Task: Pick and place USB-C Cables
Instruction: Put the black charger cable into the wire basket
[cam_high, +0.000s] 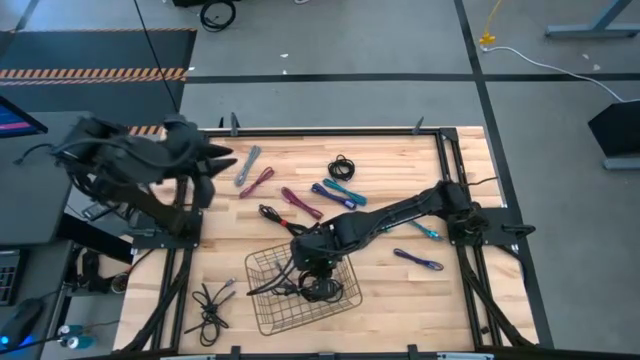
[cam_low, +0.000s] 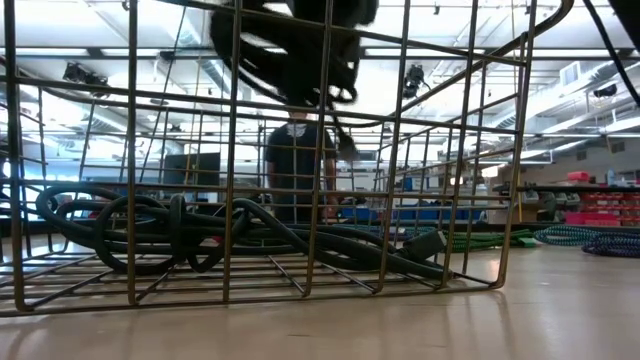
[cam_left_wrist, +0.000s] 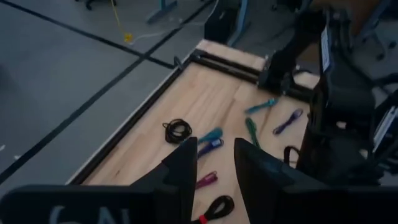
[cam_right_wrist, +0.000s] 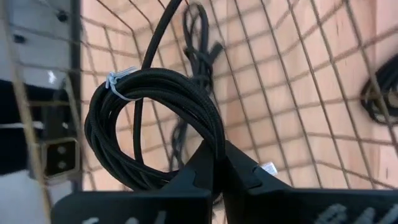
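Observation:
My right gripper (cam_right_wrist: 219, 155) is shut on a black coiled USB-C cable (cam_right_wrist: 143, 93) bound with a white tie, over the wire mesh basket (cam_high: 262, 300). In the low view this coil (cam_low: 290, 40) hangs above black cables (cam_low: 150, 225) that lie on the basket floor. More cables lie on the table: grey (cam_high: 248, 165), magenta (cam_high: 300, 200), teal and blue (cam_high: 340, 190), a black coil (cam_high: 340, 167), purple (cam_high: 418, 260). My left gripper (cam_left_wrist: 214, 146) is open, holds nothing, and is raised at the table's far left (cam_high: 215, 165). My right gripper pinches several strands of the black coil at one side of its loop (cam_right_wrist: 214, 134) between its two fingers. The fingers slant down from above, across the strands. The coil is lifted clear, above the basket floor and the cables lying there.
Loose black cables (cam_high: 210, 300) lie left of the basket near the front edge. A black cable with a red mark (cam_high: 275, 215) and a teal one (cam_high: 425, 230) lie mid-table. A dark rail (cam_high: 330, 132) frames the table. A person (cam_low: 295, 160) stands beyond the far edge.

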